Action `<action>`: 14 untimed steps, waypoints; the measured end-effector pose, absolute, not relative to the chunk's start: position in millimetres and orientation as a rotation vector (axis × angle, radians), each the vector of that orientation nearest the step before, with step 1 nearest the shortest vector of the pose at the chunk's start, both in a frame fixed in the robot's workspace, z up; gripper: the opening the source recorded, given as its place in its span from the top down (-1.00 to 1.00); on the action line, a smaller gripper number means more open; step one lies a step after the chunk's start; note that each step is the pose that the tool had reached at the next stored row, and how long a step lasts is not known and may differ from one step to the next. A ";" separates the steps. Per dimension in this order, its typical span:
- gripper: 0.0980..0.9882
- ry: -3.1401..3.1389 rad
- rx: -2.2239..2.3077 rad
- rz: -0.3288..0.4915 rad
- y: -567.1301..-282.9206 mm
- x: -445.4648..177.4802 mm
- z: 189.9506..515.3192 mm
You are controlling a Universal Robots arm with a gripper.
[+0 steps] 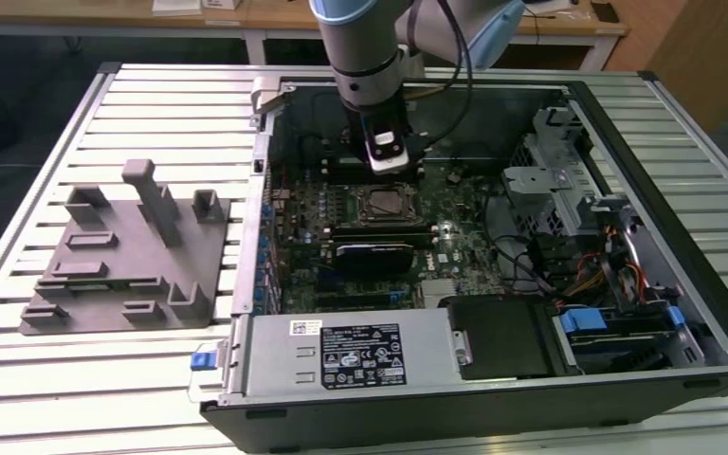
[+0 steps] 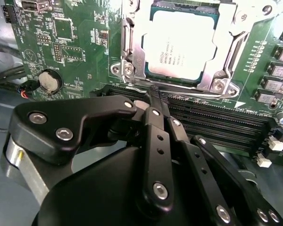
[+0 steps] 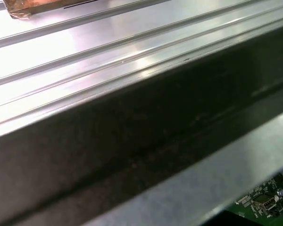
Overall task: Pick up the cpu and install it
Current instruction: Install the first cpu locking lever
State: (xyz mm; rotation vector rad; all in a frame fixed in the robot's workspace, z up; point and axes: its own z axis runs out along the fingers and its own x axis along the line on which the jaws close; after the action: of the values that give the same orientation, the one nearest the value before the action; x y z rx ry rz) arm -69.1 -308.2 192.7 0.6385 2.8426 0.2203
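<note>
Inside the open computer case (image 1: 617, 313) lying on the ribbed metal worktop (image 1: 149, 379), the cpu (image 2: 179, 44) sits seated in its socket on the green motherboard (image 2: 85, 42). It is a small flat square chip with a pale silver-grey metal top bearing faint print, framed on all sides by the socket's bright metal bracket (image 2: 217, 80) with its screws at the corners. In the exterior view the same cpu (image 1: 383, 201) shows as a small square near the middle of the board, just below the arm's wrist. The gripper (image 2: 153, 101) hangs just above the memory slots (image 2: 212, 122) beside the socket, its black linked fingers (image 2: 155, 136) drawn together at the tips with nothing between them, clear of the chip. On the exterior view's left, a grey plastic fixture (image 1: 124, 256) with upright blocks rests on the worktop beside the case. The first wrist view looks along the dark case wall (image 3: 132, 141) and the worktop's ribs.
</note>
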 end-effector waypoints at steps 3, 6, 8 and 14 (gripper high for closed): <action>0.98 2.841 0.639 0.214 -308.4 -68.6 192.5; 0.98 2.840 0.640 0.207 -308.7 -68.3 192.1; 0.98 2.839 0.641 0.205 -308.9 -68.4 191.7; 0.98 2.839 0.641 0.205 -309.8 -65.2 191.4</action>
State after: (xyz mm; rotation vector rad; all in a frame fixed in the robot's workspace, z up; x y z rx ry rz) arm -65.2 -309.8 191.4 0.6413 2.8392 0.2052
